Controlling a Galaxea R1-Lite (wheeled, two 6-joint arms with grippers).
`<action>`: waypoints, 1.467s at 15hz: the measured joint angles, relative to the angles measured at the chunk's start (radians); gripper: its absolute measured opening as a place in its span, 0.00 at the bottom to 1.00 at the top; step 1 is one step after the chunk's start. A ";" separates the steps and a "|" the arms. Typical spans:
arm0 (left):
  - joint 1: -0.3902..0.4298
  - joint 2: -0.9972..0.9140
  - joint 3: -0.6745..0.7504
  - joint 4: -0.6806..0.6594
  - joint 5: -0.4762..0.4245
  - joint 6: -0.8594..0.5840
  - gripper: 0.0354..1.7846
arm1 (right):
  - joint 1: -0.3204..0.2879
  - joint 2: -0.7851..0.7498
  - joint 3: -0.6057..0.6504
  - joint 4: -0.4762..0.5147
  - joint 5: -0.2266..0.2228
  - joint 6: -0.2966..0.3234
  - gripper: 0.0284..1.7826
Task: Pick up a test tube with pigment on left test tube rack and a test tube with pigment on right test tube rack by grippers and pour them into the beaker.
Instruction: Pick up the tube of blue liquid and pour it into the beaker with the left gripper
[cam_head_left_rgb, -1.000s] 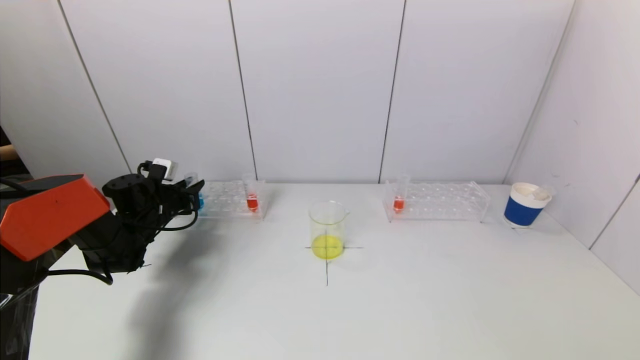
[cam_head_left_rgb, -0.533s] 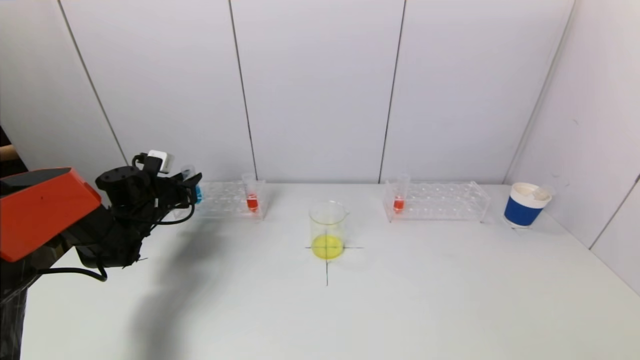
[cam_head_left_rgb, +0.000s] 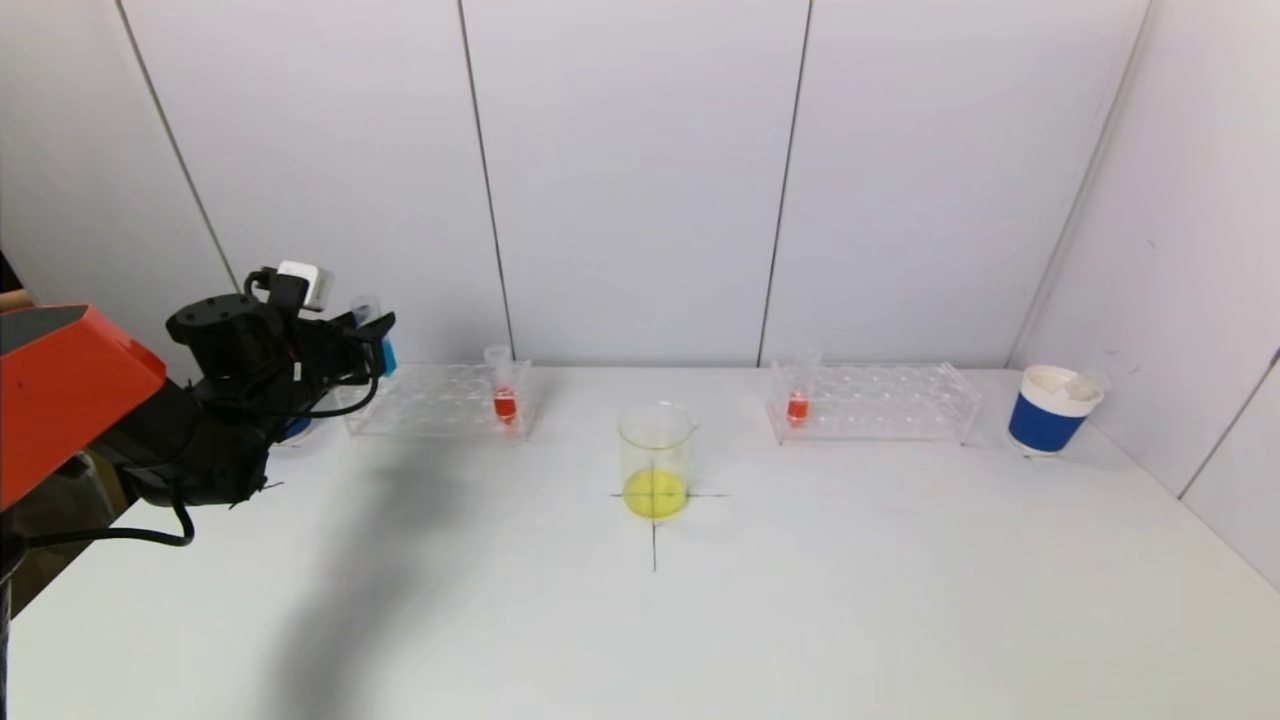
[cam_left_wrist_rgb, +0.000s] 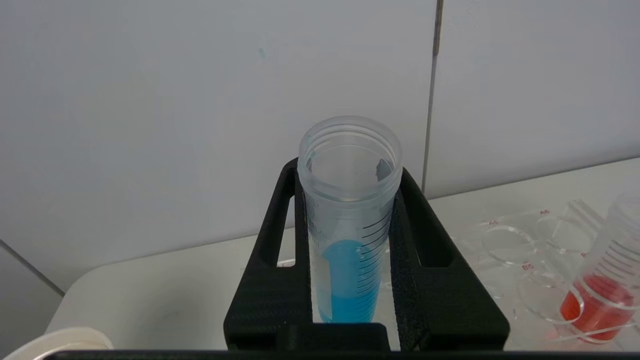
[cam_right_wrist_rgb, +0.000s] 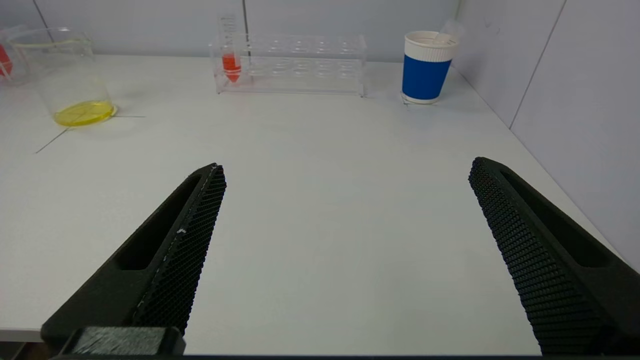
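Note:
My left gripper (cam_head_left_rgb: 378, 340) is shut on a clear test tube with blue pigment (cam_left_wrist_rgb: 350, 240), held upright above the left end of the left rack (cam_head_left_rgb: 440, 400); the tube also shows in the head view (cam_head_left_rgb: 384, 352). A tube with red pigment (cam_head_left_rgb: 504, 400) stands in that rack. The right rack (cam_head_left_rgb: 880, 402) holds another red tube (cam_head_left_rgb: 797, 403). The beaker (cam_head_left_rgb: 655, 460) with yellow liquid stands at the table's middle on a cross mark. My right gripper (cam_right_wrist_rgb: 345, 175) is open and empty above the near right table, out of the head view.
A blue and white paper cup (cam_head_left_rgb: 1050, 410) stands at the far right by the wall. Another white cup rim (cam_left_wrist_rgb: 60, 342) sits left of the left rack. White wall panels close the back and right side.
My left gripper has lifted the blue tube up and out of the left rack. The right arm has not moved.

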 joint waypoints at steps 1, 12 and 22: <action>-0.002 -0.012 -0.016 0.018 0.001 0.000 0.24 | 0.000 0.000 0.000 0.000 0.000 0.000 0.99; -0.126 -0.179 -0.212 0.269 0.011 0.025 0.24 | 0.000 0.000 0.000 0.000 0.000 0.000 0.99; -0.362 -0.229 -0.227 0.336 0.180 0.179 0.24 | 0.000 0.000 0.000 0.000 0.000 0.000 0.99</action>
